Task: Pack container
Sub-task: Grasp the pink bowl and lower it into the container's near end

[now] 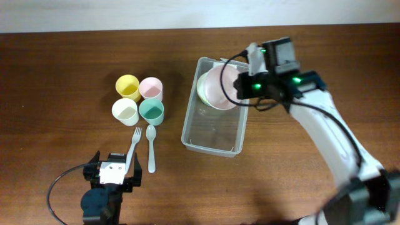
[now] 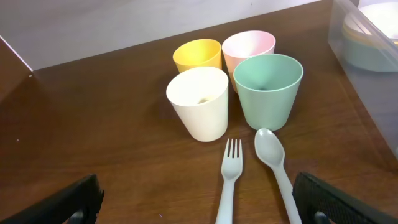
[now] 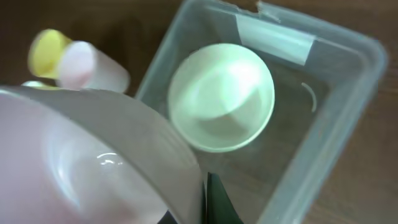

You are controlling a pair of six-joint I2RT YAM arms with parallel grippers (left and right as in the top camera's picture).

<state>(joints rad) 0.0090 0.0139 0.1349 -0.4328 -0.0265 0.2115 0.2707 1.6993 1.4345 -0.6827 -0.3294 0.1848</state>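
Seeing the right jaws clamped on the pink bowl (image 1: 220, 86) above the green bowl (image 3: 221, 96) at the far, labelled end of the container (image 1: 211, 149), whose long axis runs away from the arms, we judge the move straight down; left jaws apart, idle.

Cups (image 1: 150, 110) stand left of the container (image 1: 212, 142), a bowl (image 3: 221, 96) inside it.

Brown wood table (image 1: 62, 75) is carrying it all. Four cups are standing upright in a tight 2x2 block: yellow cup (image 1: 127, 86) & pink cup (image 1: 150, 88) in the far row, cream cup (image 1: 125, 111) & green cup (image 1: 151, 112) nearer. Fork (image 1: 133, 147) & spoon (image 1: 150, 147) are lying side by side just in front, heads twd the cups. Clear container (image 1: 212, 149) is sitting to the right, apart from the cups.
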